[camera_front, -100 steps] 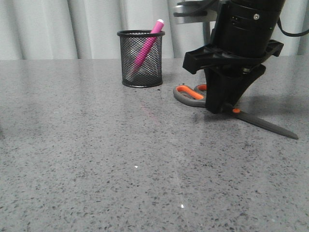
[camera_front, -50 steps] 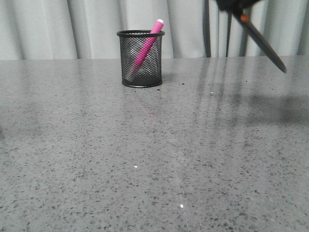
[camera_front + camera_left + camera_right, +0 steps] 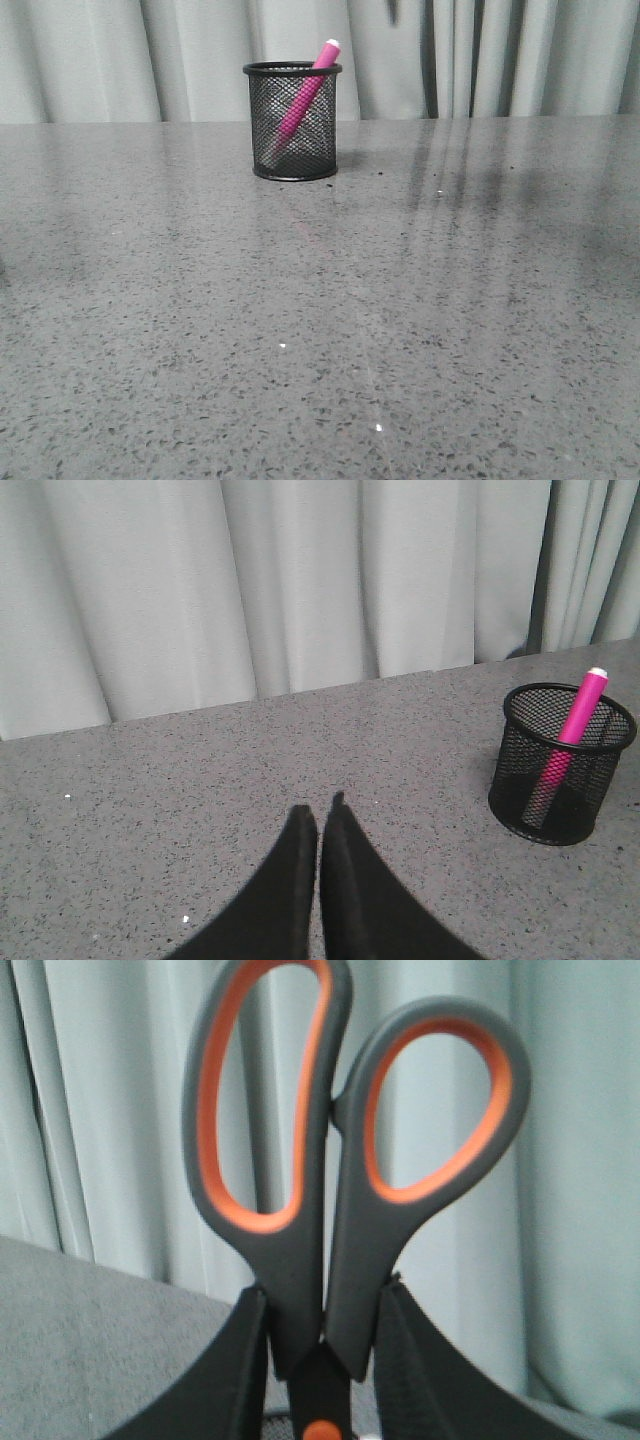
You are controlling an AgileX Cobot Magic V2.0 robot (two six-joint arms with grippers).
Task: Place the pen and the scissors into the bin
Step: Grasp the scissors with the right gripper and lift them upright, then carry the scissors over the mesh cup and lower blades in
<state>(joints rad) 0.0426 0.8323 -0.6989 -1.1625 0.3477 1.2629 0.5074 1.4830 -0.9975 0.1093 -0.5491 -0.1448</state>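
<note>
The black wire-mesh bin (image 3: pixel 292 121) stands at the back of the grey table, with the pink pen (image 3: pixel 305 97) leaning inside it, its white end above the rim. Both show in the left wrist view: bin (image 3: pixel 562 763), pen (image 3: pixel 570 735). My right gripper (image 3: pixel 322 1310) is shut on the scissors (image 3: pixel 330 1170), just above the orange pivot screw, handle loops pointing away from the wrist. In the front view only a dark blade tip (image 3: pixel 391 10) shows at the top edge; the right arm is out of frame. My left gripper (image 3: pixel 320 815) is shut and empty, well above the table, off to the left of the bin.
A pale pleated curtain (image 3: pixel 520 60) hangs behind the table's far edge. The speckled grey tabletop (image 3: pixel 320 320) spreads in front of the bin.
The right arm has lifted the scissors off the table and up out of the front view. The blade tip has moved left towards the space above the bin.
</note>
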